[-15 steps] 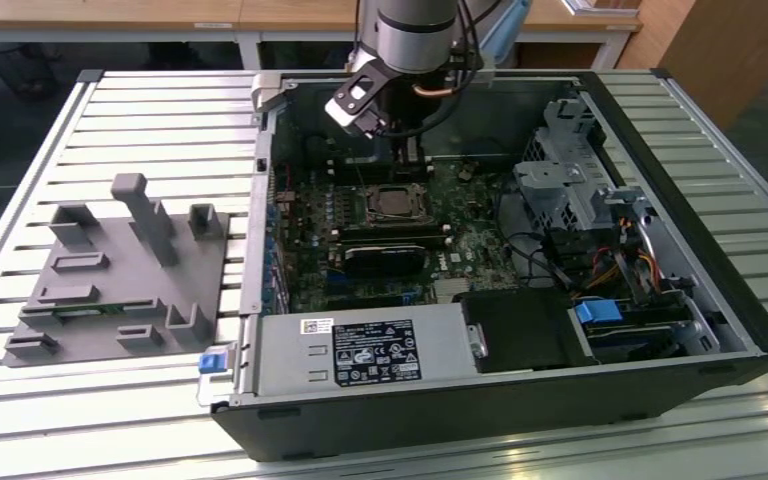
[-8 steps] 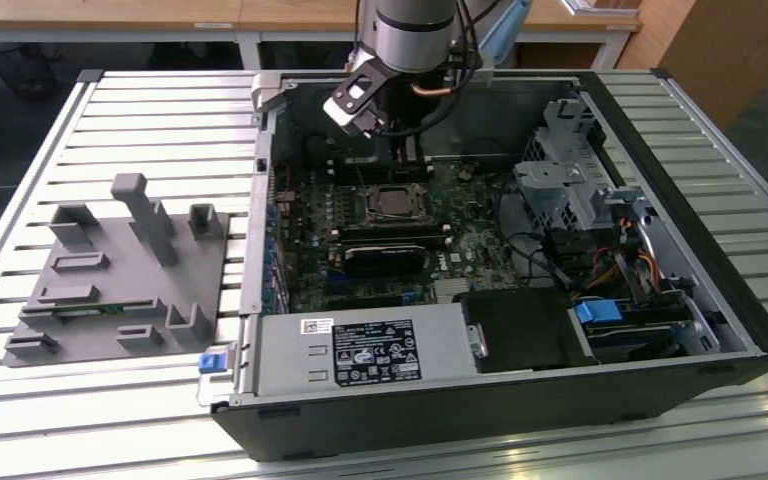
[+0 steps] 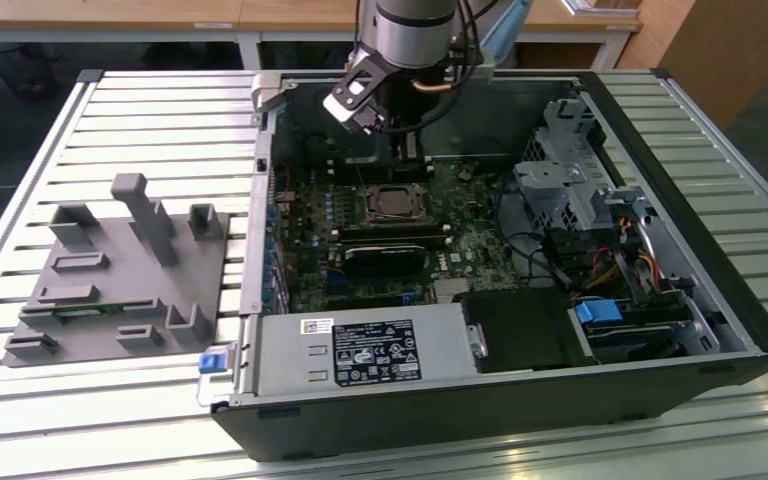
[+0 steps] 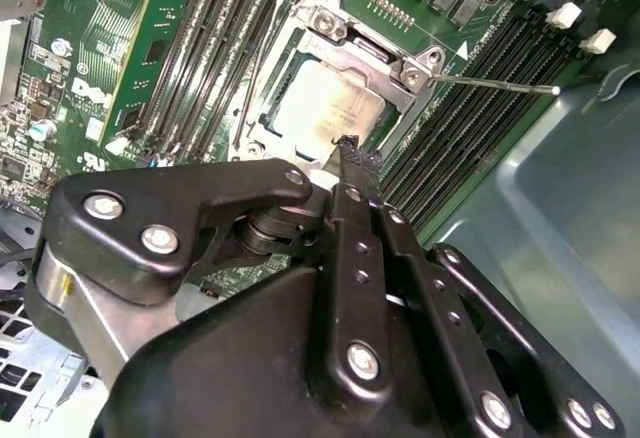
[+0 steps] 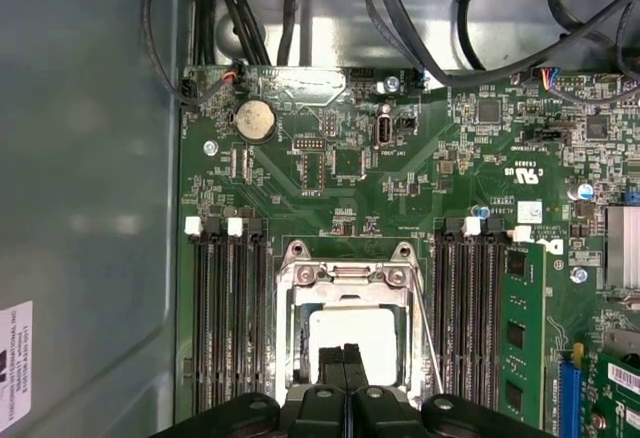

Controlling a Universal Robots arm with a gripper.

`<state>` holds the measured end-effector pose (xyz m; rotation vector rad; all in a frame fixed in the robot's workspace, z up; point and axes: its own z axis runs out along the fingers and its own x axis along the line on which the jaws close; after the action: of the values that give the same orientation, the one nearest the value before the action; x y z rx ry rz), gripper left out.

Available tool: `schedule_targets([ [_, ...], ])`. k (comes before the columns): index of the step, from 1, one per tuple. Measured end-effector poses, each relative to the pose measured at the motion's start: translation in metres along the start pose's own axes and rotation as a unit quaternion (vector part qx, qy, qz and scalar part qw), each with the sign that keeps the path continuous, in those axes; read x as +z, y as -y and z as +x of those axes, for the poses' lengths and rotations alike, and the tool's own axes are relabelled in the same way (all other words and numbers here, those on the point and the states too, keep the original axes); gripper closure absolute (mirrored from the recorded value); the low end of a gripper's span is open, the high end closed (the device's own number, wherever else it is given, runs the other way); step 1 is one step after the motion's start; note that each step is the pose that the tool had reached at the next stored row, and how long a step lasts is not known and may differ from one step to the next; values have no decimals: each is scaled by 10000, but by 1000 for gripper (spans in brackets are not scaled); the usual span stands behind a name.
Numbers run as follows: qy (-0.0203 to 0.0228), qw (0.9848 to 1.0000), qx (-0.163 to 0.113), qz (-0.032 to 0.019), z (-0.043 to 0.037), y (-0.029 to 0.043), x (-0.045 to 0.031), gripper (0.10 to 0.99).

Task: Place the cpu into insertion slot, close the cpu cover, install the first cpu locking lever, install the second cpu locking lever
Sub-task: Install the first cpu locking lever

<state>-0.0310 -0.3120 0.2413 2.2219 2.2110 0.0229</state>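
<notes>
Wooden desks (image 3: 117, 12) stand behind a slatted metal surface (image 3: 131, 110), where we see an open computer case (image 3: 491, 410) lying on its side, with a grey moulded fixture (image 3: 117, 270) towards the exterior view's left. Over the case the arm (image 3: 411, 30) points its tool (image 3: 404, 150) down at the motherboard. In both wrist views the tool (image 4: 350, 153) (image 5: 343, 358) has its fingers pressed together with nothing between them, the tip just above the near edge of the cpu (image 4: 330, 108) (image 5: 350, 328). We find the cpu seated in the insertion slot (image 5: 283, 348), its pale metal top showing through the window of the cpu cover (image 4: 385, 58), which lies down over it. A thin silver locking lever (image 4: 500, 84) (image 5: 428, 343) juts out beside the slot, over the memory slots (image 5: 225, 318).
</notes>
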Motion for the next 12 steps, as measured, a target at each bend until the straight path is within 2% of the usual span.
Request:
schedule_targets([
  [5, 0, 10000, 0, 0, 0, -1, -49, 980],
  [12, 0, 10000, -2, 0, 1, -4, -233, 980],
])
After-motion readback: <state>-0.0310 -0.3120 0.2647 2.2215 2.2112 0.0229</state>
